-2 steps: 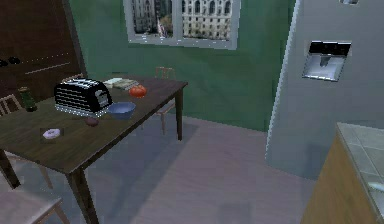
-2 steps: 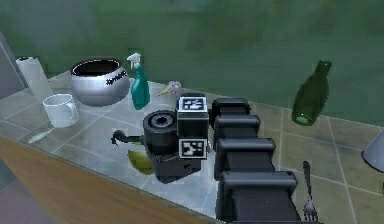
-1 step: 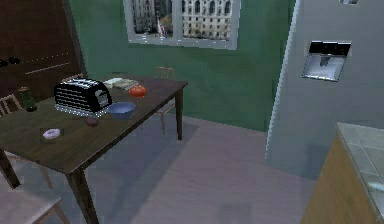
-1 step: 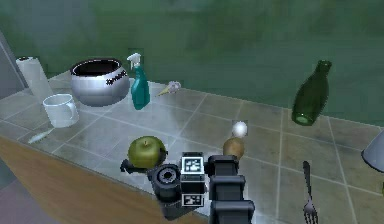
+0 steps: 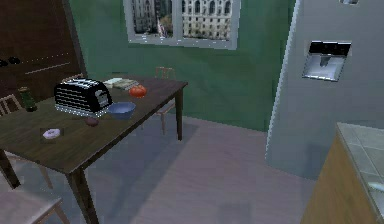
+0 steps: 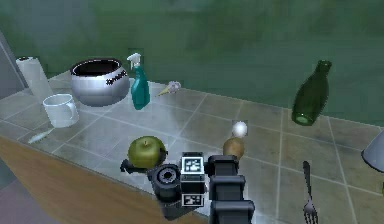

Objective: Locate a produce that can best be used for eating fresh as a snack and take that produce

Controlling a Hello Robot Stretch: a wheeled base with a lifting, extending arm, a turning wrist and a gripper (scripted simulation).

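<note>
A green-yellow apple stands on the tiled counter in the arm side view. Just below and right of it is my gripper, its dark body left of the two white marker squares at the arm's far end. The apple sits on the counter right at the gripper's far end, so I cannot tell whether the gripper holds anything. In the forward view a round red-orange thing lies on the dark wooden dining table.
On the counter are a steel bowl, a teal spray bottle, a white mug, a green bottle, a fork and a brown lump. On the table are a toaster and a blue bowl. A fridge stands at the right.
</note>
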